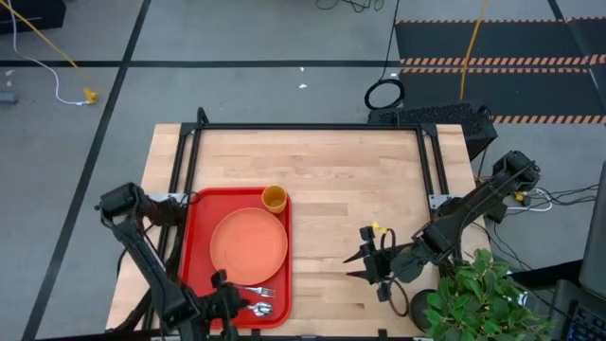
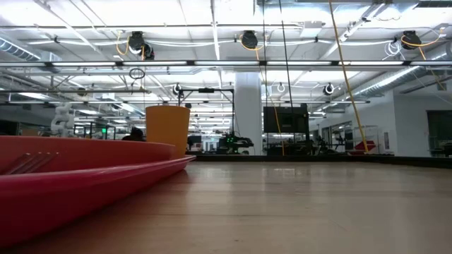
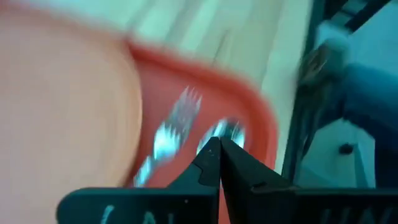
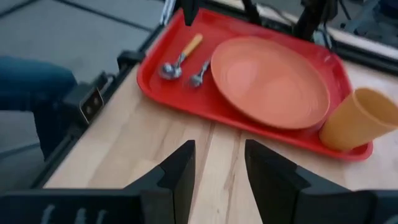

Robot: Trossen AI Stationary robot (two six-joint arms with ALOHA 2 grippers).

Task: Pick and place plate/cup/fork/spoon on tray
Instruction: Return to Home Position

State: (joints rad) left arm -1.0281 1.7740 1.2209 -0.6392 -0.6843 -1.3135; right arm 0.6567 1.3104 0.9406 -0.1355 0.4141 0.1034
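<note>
The red tray (image 1: pixel 199 246) lies on the table's left half. On it lie the salmon-orange plate (image 1: pixel 248 242) and, along the near edge, the fork (image 1: pixel 262 291) and the orange-handled spoon (image 4: pixel 180 56). The yellow-orange cup (image 1: pixel 274 198) stands upright at the tray's far right corner. My left gripper (image 1: pixel 235 305) is shut over the tray's near edge. In the left wrist view its tips (image 3: pixel 219 144) are just short of the spoon's bowl (image 3: pixel 229 130) and the fork's tines (image 3: pixel 180 115), with nothing between them. My right gripper (image 1: pixel 363 265) is open and empty over bare wood to the right of the tray.
A black frame (image 1: pixel 303 126) runs along the table's far and side edges. A green plant (image 1: pixel 483 298) stands at the near right corner by the right arm. A person's blue-clad limb (image 4: pixel 31 74) shows beside the table near the tray. Bare wood (image 1: pixel 350 189) lies right of the tray.
</note>
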